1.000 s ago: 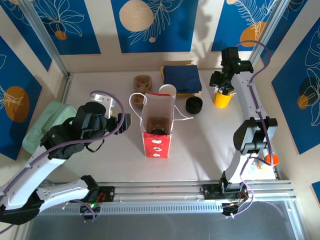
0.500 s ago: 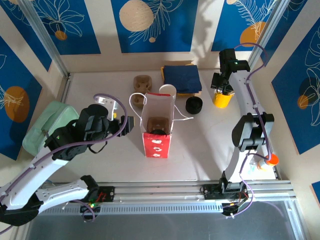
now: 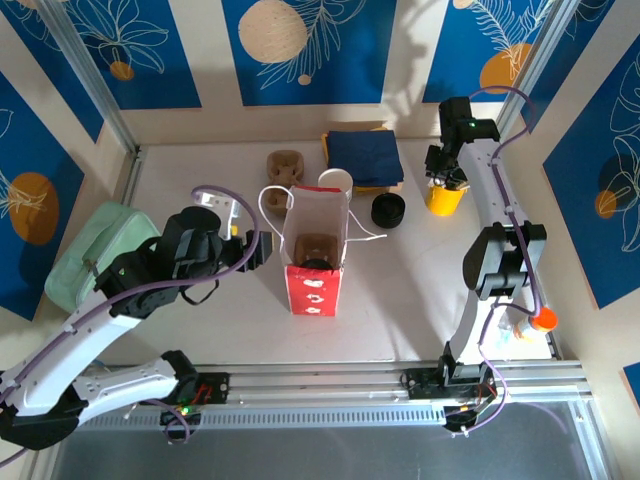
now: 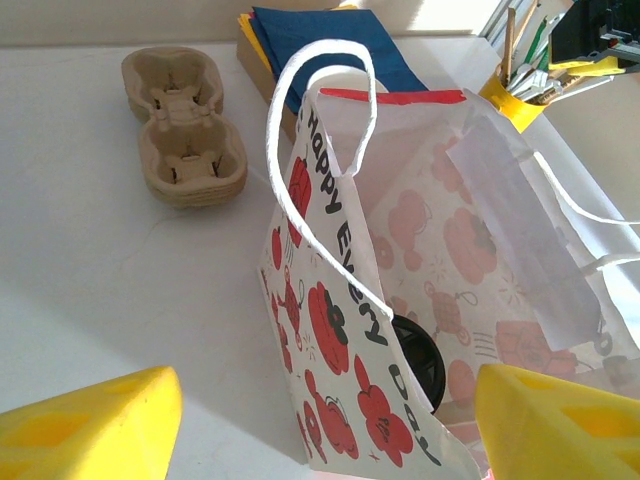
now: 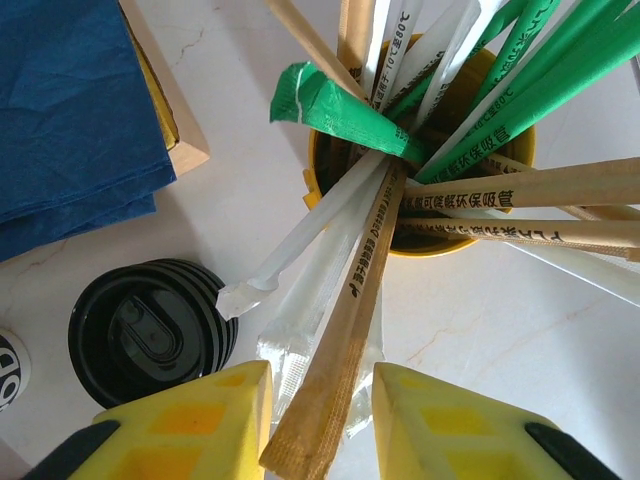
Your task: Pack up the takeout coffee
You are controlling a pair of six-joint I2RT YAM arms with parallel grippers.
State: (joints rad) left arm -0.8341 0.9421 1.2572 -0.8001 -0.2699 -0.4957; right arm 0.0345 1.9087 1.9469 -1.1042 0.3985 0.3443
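— How is the left tool?
— The left tool (image 3: 252, 246) stands wide open with nothing in it, just left of the white paper bag with red prints and white cord handles (image 3: 315, 250).
— And the right one?
— The right tool (image 5: 322, 420) hangs over the yellow cup of sticks and straws (image 3: 445, 198). Its yellow fingers (image 5: 215, 425) sit close together round the end of a brown paper-wrapped stick (image 5: 345, 340), with a white-wrapped straw (image 5: 300, 250) beside it. I cannot tell whether they clamp it.
— Where is the coffee?
— The takeout coffee (image 4: 418, 358), a cup under a round black plastic lid, sits low inside the bag. Just its lid shows.
— Is there room to move?
— There is bare worktop (image 3: 200, 160) left of the bag and in front of it. To its right is a stack of black lids (image 3: 388, 209), then open worktop up to the right arm. Behind the bag it is crowded: white-topped cups (image 3: 336, 181), folded blue napkins (image 3: 362, 158) and brown pulp cup carriers (image 3: 285, 166) lie near the back wall. The yellow cup stands near the right back corner.
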